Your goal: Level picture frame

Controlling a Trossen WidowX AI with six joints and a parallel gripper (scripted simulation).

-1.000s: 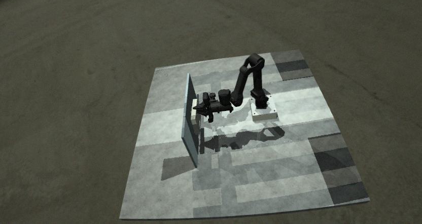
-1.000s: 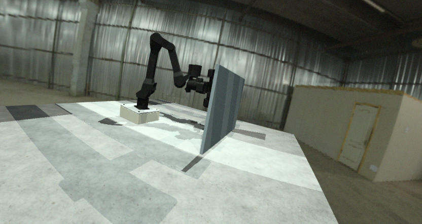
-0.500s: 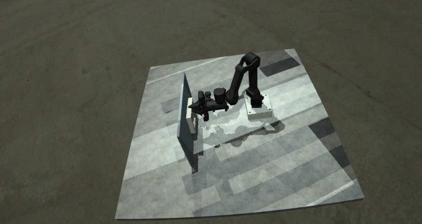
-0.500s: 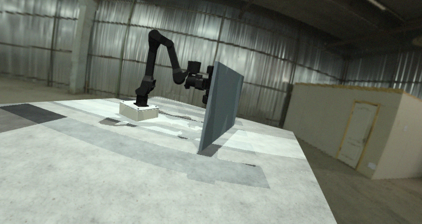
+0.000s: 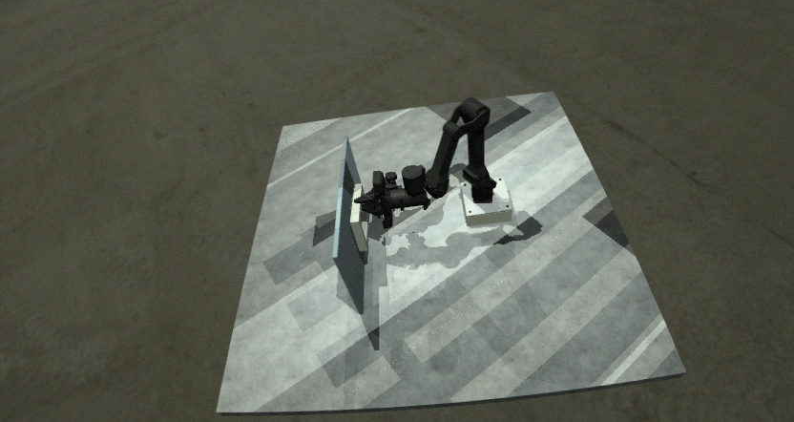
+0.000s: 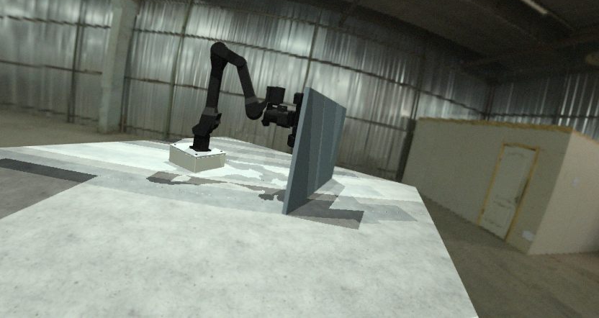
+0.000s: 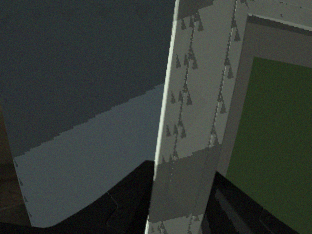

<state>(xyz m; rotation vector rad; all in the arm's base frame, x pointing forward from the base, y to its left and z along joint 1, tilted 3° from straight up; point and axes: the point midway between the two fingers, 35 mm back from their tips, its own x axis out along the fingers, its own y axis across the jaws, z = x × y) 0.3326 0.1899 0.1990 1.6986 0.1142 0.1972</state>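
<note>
The pale picture frame [image 5: 358, 237] [image 7: 200, 75] is in front of the upright blue-grey wall panel [image 5: 348, 263] [image 6: 318, 140] [image 7: 85, 60]. Its green picture [image 7: 275, 125] shows at the right of the wrist view. My gripper [image 5: 358, 201] [image 7: 177, 173] is shut on the frame's side bar, with one dark finger on each side of it. In the wrist view the bar leans, its top to the right. The screw and notched strip are hidden, and the exterior camera sees only the panel's back. I cannot tell whether the frame is level.
The arm's white base box [image 5: 489, 217] [image 6: 196, 161] stands on the grey patterned table top [image 5: 527, 336] [image 6: 209, 253], on the frame's side of the panel. The panel reaches past the frame on the sides that show. Shadows lie across the table top.
</note>
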